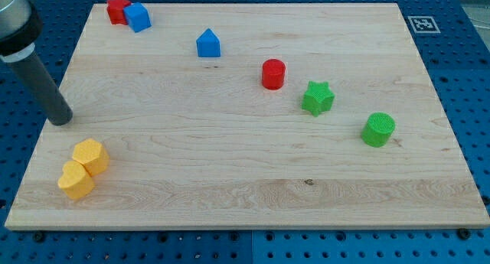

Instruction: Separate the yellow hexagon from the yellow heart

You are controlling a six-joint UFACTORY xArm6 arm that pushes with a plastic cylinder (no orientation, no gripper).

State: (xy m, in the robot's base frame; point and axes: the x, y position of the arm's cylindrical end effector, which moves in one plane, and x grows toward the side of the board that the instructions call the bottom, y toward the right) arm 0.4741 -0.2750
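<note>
The yellow hexagon (90, 155) and the yellow heart (75, 180) lie touching each other near the board's lower left corner, the hexagon up and to the right of the heart. My tip (60, 120) rests on the board near its left edge, above and a little left of the hexagon, apart from both yellow blocks.
A red block (117, 9) and a blue block (138, 17) touch at the top left. A blue house-shaped block (208, 44), a red cylinder (273, 73), a green star (317, 98) and a green cylinder (378, 129) run diagonally toward the right. The wooden board (253, 180) lies on a blue pegboard.
</note>
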